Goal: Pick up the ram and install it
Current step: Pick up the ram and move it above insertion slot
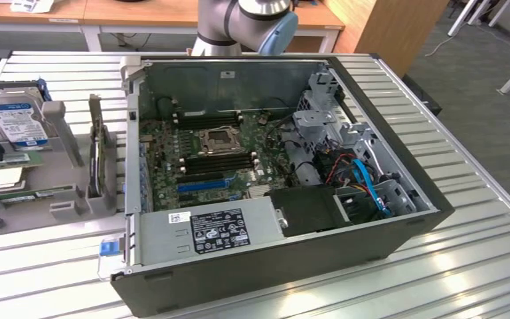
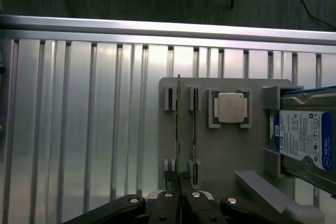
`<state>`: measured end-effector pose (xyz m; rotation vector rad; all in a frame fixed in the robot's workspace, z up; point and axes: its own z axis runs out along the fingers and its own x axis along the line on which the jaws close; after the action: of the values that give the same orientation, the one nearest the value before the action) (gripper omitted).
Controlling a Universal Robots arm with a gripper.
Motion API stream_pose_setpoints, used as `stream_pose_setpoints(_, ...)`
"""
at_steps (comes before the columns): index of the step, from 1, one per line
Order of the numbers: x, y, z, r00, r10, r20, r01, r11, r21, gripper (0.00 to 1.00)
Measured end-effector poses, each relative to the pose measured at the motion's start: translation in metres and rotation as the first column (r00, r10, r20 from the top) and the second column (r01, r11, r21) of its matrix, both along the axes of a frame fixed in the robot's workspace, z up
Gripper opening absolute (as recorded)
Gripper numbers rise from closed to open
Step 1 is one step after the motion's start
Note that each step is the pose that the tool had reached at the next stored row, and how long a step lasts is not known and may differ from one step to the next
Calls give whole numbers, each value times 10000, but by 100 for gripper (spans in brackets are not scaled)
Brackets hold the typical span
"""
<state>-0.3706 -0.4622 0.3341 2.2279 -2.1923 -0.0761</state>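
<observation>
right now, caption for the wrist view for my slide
Wrist view: gripper shut on the ram lifted clear above its grey holder, second stick, processor and hard drive alongside.

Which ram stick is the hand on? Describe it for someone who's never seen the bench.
A grey tray on the slatted table carries a hard drive, a processor and one ram stick on edge in slots. The hand is shut on the stick farther from the processor, lifted clear of its slots by the tray's edge; its twin stands between the two.
</observation>
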Motion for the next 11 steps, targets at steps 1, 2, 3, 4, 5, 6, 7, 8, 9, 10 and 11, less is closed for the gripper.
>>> stream_pose_setpoints(1,0,0,24,10000,1,0,-1,10000,0,12)
stream_pose_setpoints(2,0,0,45,10000,1,0,-1,10000,-1,12)
stream_pose_setpoints(3,0,0,67,10000,1,0,-1,10000,0,12)
stream_pose_setpoints(4,0,0,87,10000,0,0,0,10000,0,12)
stream_pose_setpoints(5,0,0,107,10000,-1,-1,1,10000,-1,12)
stream_pose_setpoints(6,0,0,126,10000,-1,0,1,10000,1,12)
stream_pose_setpoints(7,0,0,146,10000,-1,0,1,10000,0,12)
stream_pose_setpoints(8,0,0,167,10000,0,0,0,10000,0,12)
stream_pose_setpoints(9,0,0,190,10000,0,0,0,10000,0,12)
stream_pose_setpoints(10,0,0,211,10000,0,1,0,10000,1,12)
stream_pose_setpoints(11,0,0,232,10000,0,0,0,10000,0,12)
